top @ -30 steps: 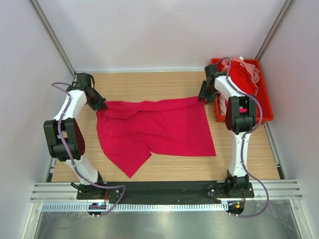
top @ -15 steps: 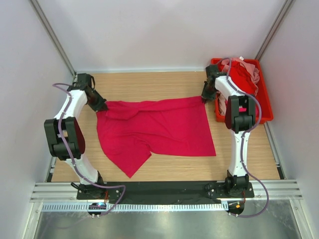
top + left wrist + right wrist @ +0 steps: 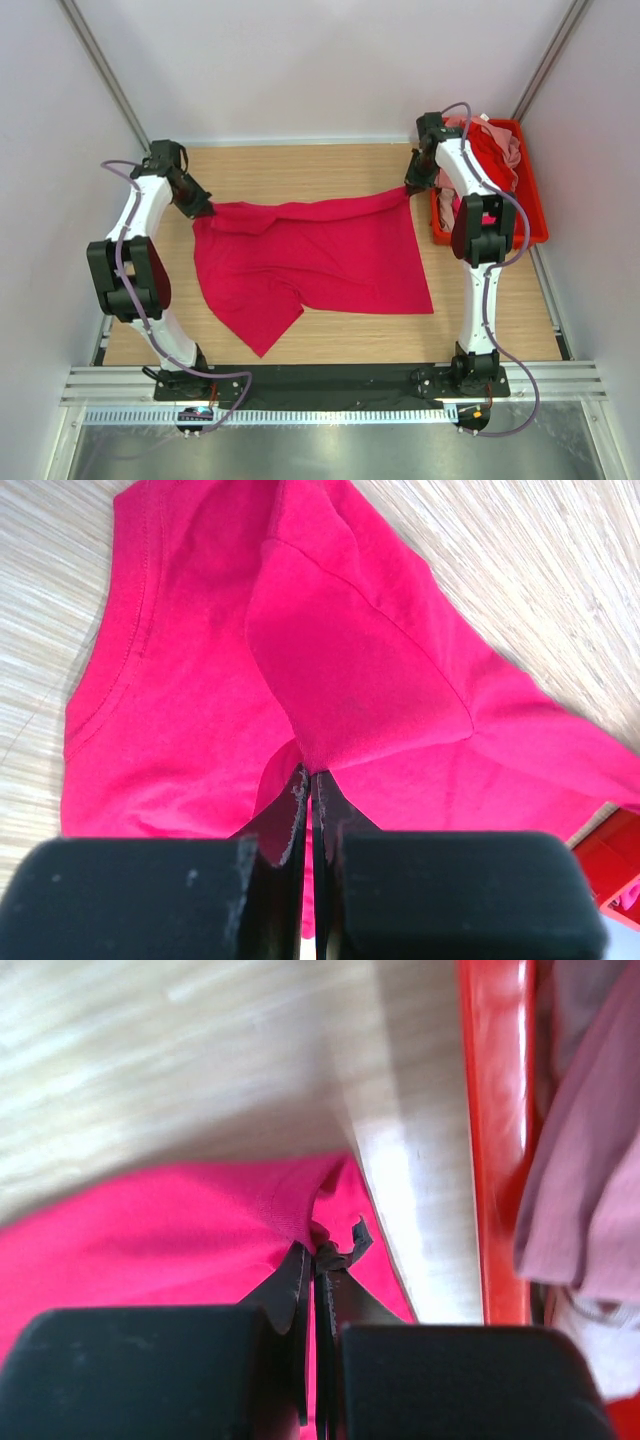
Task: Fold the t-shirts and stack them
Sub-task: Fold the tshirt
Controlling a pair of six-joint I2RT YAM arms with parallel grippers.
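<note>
The crimson-magenta cloth t-shirt [image 3: 320, 255] lies spread flat on the middle of the light wooden table [image 3: 330, 165]. Its far edge runs left to right between the two arms, and one sleeve reaches toward the near edge. The left gripper [image 3: 203, 211] sits at the shirt's far-left corner and the right gripper [image 3: 411, 188] at its far-right corner, each clamped on the cloth. The rigid red plastic bin [image 3: 537, 215] stands in the table's far-right corner, just right of the right gripper. In it a red cloth shirt [image 3: 490, 155] is heaped, with a pale pink cloth shirt [image 3: 512, 148] on its right.
</note>
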